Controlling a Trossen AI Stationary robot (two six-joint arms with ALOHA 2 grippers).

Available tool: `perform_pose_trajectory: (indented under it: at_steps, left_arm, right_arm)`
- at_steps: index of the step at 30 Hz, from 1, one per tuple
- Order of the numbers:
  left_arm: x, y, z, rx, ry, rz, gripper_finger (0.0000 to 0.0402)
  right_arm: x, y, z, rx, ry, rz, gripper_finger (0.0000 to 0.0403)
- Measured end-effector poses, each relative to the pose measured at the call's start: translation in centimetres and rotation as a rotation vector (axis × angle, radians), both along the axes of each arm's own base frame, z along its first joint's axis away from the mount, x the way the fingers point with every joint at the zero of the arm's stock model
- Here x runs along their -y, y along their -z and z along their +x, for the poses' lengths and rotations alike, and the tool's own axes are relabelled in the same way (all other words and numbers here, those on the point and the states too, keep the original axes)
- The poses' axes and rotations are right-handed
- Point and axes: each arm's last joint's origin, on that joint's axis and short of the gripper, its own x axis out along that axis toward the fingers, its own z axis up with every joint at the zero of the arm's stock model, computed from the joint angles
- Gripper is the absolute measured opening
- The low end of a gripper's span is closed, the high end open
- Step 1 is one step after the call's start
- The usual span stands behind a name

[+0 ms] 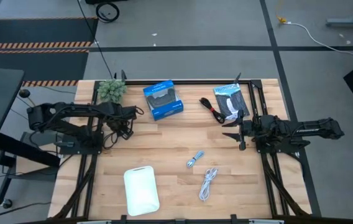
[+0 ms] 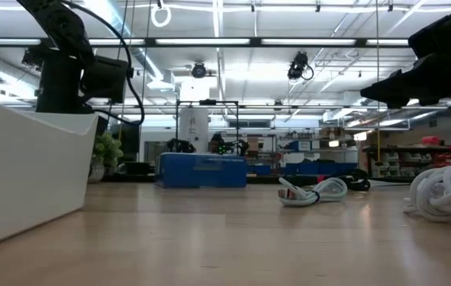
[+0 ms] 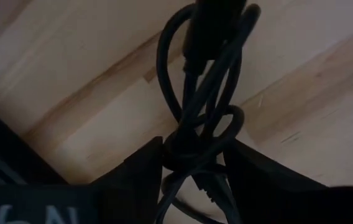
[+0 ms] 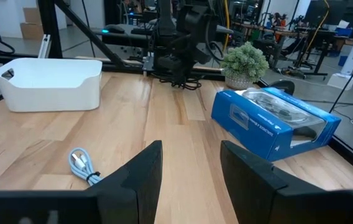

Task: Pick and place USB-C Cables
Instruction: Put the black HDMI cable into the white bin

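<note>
My left gripper (image 1: pixel 125 127) hangs over the table's far left part, pointing down, shut on the black USB-C cable bundle (image 3: pixel 196 93). My right gripper (image 1: pixel 233 134) waits open above the table's right side, touching nothing; its fingers frame the wood in the right wrist view (image 4: pixel 189 162). The red-and-black cable (image 1: pixel 210 111) lies flat beside the black-and-blue packet (image 1: pixel 229 102). The short silvery-blue cable (image 1: pixel 194 159) and the white cable (image 1: pixel 208 183) lie flat near the middle, toward the near edge. My left gripper pinches the black cable bundle between its two fingers at the bundle's tied waist (image 3: pixel 192 152), coming from above. The loops (image 3: pixel 183 68) reach on past the fingertips toward the wood. In the right wrist view the bundle (image 4: pixel 181 81) hangs below the gripper; whether it is clear of the table I cannot tell.
A white bin (image 1: pixel 141 190) stands at the near left. A blue box (image 1: pixel 163 99) and a small green plant (image 1: pixel 111 89) stand along the far edge. Bare wood lies between the two grippers (image 1: pixel 176 140).
</note>
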Motion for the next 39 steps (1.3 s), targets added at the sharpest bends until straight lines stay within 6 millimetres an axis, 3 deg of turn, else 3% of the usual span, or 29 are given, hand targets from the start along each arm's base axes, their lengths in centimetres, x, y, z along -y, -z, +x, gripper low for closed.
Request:
perform_pose_trajectory:
  at_steps: [15,22,27,32,36,39]
  left_arm:
    - [0.0,-0.6,0.7,0.034,0.065,-0.022,0.0133]
    - [0.1,-3.4,3.0,0.132,0.138,0.028,0.0131]
    - [1.0,-7.3,4.9,0.197,0.237,0.045,0.0131]
    - [4.0,-12.5,7.3,0.388,0.532,-0.04,0.0131]
    - [8.3,-16.4,8.4,0.57,0.818,-0.1,0.0131]
    - [11.7,-18.3,8.8,0.707,0.975,-0.107,0.0131]
  right_arm:
    - [0.0,0.0,0.0,0.0,0.001,0.0,0.0169]
    - [0.0,0.0,0.0,0.0,0.001,0.0,0.0169]
    - [0.0,0.0,0.0,0.0,0.002,0.0,0.0169]
    - [0.0,0.0,0.0,0.0,0.002,0.0,0.0169]
    - [0.0,0.0,0.0,0.0,0.002,0.0,0.0169]
    - [0.0,0.0,0.0,0.0,0.001,0.0,0.0169]
